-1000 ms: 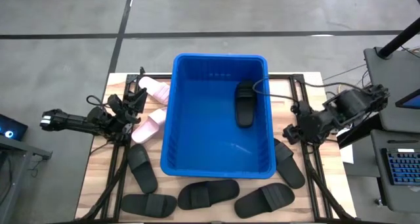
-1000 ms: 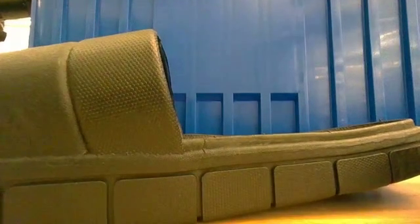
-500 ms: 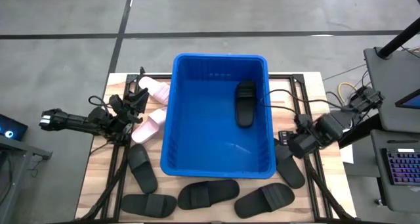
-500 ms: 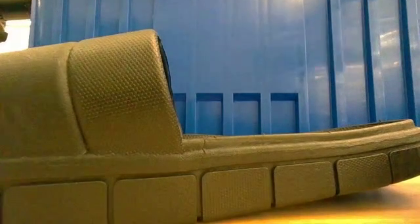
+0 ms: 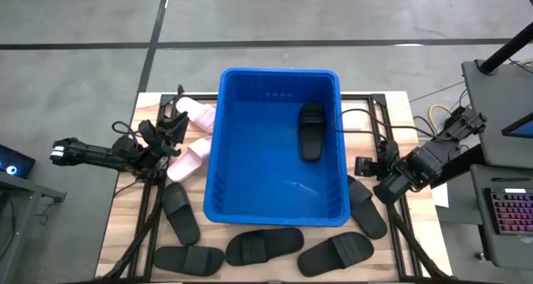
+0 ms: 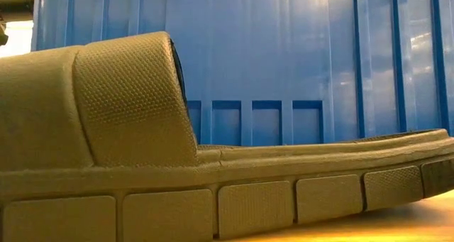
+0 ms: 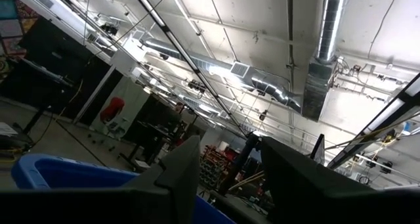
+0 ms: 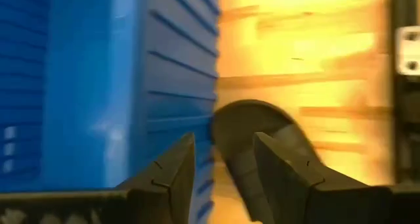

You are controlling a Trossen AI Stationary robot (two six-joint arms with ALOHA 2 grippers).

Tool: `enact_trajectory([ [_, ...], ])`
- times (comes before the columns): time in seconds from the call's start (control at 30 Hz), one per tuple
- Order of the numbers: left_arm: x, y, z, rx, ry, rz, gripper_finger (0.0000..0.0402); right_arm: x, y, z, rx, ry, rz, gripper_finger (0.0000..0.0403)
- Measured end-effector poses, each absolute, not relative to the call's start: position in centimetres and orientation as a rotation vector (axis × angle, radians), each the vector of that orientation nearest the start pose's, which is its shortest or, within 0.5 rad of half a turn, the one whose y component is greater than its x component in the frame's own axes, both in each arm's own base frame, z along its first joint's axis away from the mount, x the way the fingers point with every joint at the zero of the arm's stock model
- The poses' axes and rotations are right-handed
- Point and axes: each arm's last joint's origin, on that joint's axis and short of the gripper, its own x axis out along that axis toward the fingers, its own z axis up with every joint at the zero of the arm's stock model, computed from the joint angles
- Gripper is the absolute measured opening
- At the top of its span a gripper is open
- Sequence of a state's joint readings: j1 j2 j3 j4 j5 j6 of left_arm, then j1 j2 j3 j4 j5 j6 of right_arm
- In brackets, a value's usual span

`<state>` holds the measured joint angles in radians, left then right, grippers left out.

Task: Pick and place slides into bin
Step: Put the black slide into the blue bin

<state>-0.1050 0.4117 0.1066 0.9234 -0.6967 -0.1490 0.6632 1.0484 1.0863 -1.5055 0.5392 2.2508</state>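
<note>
The blue bin (image 5: 221, 151) stands mid-table with one black slide (image 5: 310, 132) lying flat in it. My right gripper (image 5: 369, 169) is open beside the bin's right wall, over the far end of a black slide (image 5: 367, 206) lying on the table. In the right wrist view that slide's rounded end (image 8: 262, 129) shows just past my open right gripper (image 8: 223, 142), next to the bin wall (image 8: 98, 86). My left gripper (image 5: 171, 134) is open and empty between two pink slides (image 5: 194, 112) (image 5: 187, 159). In the left wrist view my left gripper (image 7: 230, 145) points up at the ceiling.
Several more black slides lie on the table near the bin's front: one at the left (image 5: 180, 211), and others along the near edge (image 5: 190, 259) (image 5: 265, 245) (image 5: 336, 253). The low view is filled by a slide (image 6: 142, 128) with the bin wall (image 6: 284, 57) behind it.
My right arm has swung toward the table's near edge, and its gripper has come over the far end of the black slide beside the bin's right wall. The slides and the bin have stayed where they were.
</note>
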Motion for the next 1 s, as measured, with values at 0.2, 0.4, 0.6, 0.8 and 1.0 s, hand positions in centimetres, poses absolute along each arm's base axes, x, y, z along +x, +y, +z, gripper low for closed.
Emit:
enact_trajectory([
  [0.2, 10.5, 0.8, 24.4, -0.385, -0.616, 0.535, 0.0148, 12.8, 8.3, 31.7, 0.871, 0.836, -0.777, 0.0145],
  [0.4, 10.5, 0.8, 24.4, -0.389, -0.615, 0.551, 0.0148, 13.1, 9.1, 32.2, 0.583, 1.06, -0.455, 0.0139],
  [0.6, 10.5, 0.8, 24.4, -0.391, -0.615, 0.55, 0.0148, 12.6, 9.4, 30.4, 0.345, 1.368, -0.306, 0.0128],
  [0.8, 10.6, 0.8, 24.4, -0.385, -0.608, 0.554, 0.0148, 12.9, 9.9, 28.7, 0.159, 1.479, -0.224, 0.0115],
  [1.0, 10.8, 0.8, 24.2, -0.383, -0.597, 0.555, 0.0148, 12.7, 10.7, 26.7, 0.054, 1.487, -0.121, 0.0114],
])
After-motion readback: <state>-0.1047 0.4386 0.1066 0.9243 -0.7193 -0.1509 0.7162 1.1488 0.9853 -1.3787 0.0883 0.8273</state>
